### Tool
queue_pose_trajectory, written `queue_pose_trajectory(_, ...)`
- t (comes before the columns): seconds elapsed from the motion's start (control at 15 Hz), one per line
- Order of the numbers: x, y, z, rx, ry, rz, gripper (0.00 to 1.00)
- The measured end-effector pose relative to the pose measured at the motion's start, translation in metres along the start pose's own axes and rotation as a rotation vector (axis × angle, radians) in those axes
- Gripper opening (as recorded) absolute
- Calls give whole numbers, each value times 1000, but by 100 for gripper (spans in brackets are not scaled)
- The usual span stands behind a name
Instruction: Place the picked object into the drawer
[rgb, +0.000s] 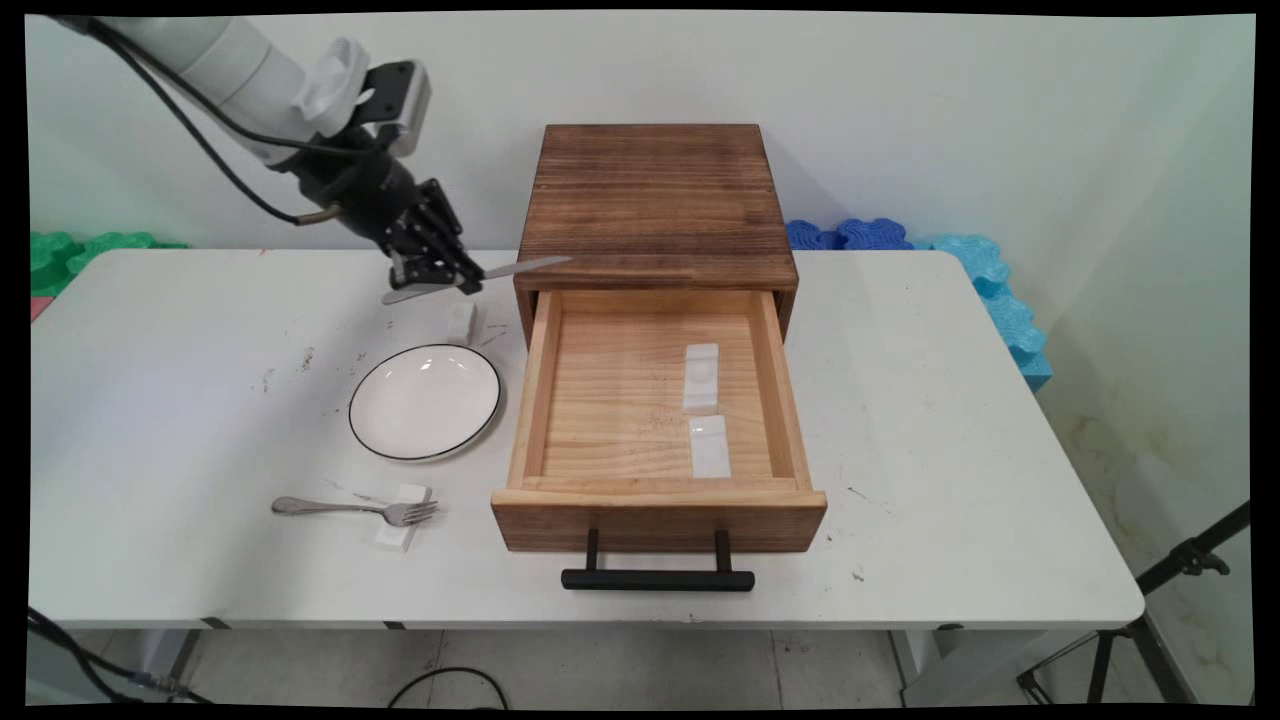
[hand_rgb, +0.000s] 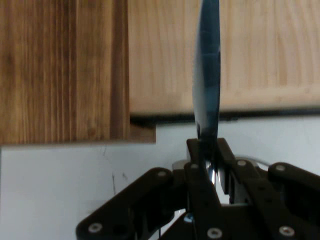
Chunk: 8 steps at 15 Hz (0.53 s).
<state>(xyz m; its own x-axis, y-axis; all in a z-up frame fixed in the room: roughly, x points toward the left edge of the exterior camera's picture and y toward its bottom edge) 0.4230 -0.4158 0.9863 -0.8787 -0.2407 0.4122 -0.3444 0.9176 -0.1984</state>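
My gripper (rgb: 440, 275) is shut on a metal table knife (rgb: 480, 277), held level above the table with its blade tip reaching toward the left front corner of the dark wooden drawer cabinet (rgb: 655, 200). In the hand view the knife (hand_rgb: 208, 75) stands edge-on between the fingers (hand_rgb: 196, 152), pointing at the cabinet's edge (hand_rgb: 65, 70) and the pale drawer wood (hand_rgb: 250, 55). The drawer (rgb: 655, 400) is pulled out, and two white rests (rgb: 702, 375) (rgb: 710, 446) lie inside it. A small white rest (rgb: 462, 322) sits on the table below the gripper.
A white plate with a black rim (rgb: 425, 401) lies left of the drawer. In front of it a fork (rgb: 355, 509) rests its tines on a white rest (rgb: 404, 516). The drawer's black handle (rgb: 657, 578) juts toward the table's near edge. Green and blue foam pieces (rgb: 905, 238) lie behind.
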Motion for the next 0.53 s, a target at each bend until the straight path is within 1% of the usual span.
queue_pose_trajectory(0.27, 31, 9, 6, -8, 27, 9, 0)
queue_pose_trajectory(0.53, 61, 12, 16, -8, 48, 15, 0)
